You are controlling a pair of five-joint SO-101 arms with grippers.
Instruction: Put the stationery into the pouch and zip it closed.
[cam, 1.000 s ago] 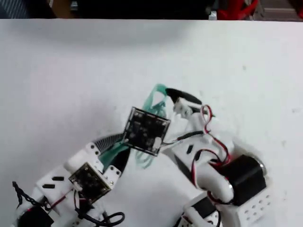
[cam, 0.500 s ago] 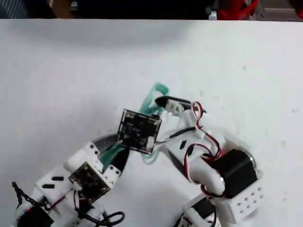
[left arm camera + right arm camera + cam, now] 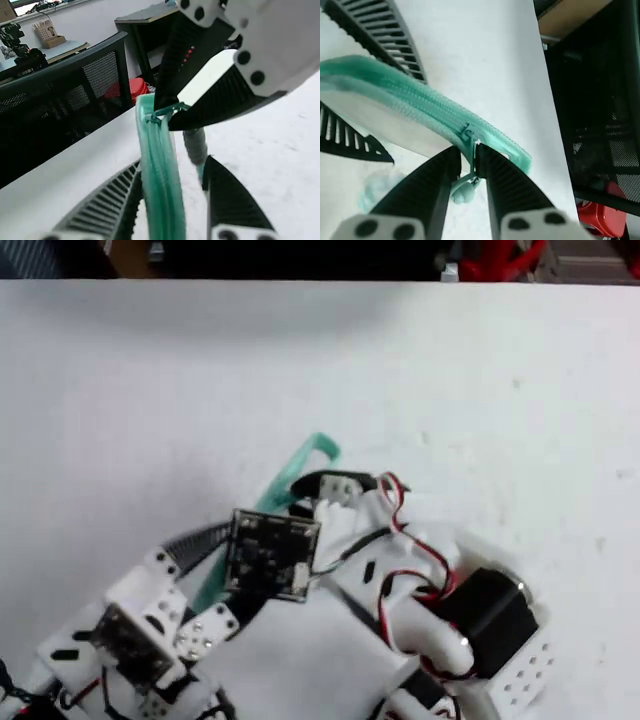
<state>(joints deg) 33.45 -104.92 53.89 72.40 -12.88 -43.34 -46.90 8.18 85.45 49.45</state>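
Note:
A translucent green pouch [image 3: 303, 460] stands on edge on the white table [image 3: 150, 390]. In the left wrist view its zipped rim [image 3: 156, 165] runs up between my left gripper's [image 3: 172, 172] ribbed finger [image 3: 107, 210] and smooth finger [image 3: 227, 200], which hold the pouch. My right gripper [image 3: 467, 150] is shut on the small zipper pull [image 3: 468, 142], partway along the green zipper [image 3: 420, 107]. From above, the right gripper [image 3: 318, 486] sits at the pouch's far part. The left arm's ribbed finger [image 3: 195, 538] is at the near part. The pouch's contents are hidden.
Both arms crowd the near middle of the table, the right arm's white body and black motor [image 3: 480, 615] beside the left arm [image 3: 130, 640]. Beyond the table's far edge stand a black mesh chair [image 3: 65, 100] and a red object [image 3: 495, 260].
The right gripper has slid along the pouch's zipper, toward the left arm and the near side. The pouch has swung flatter and leftward. The left arm has shifted left and nearer.

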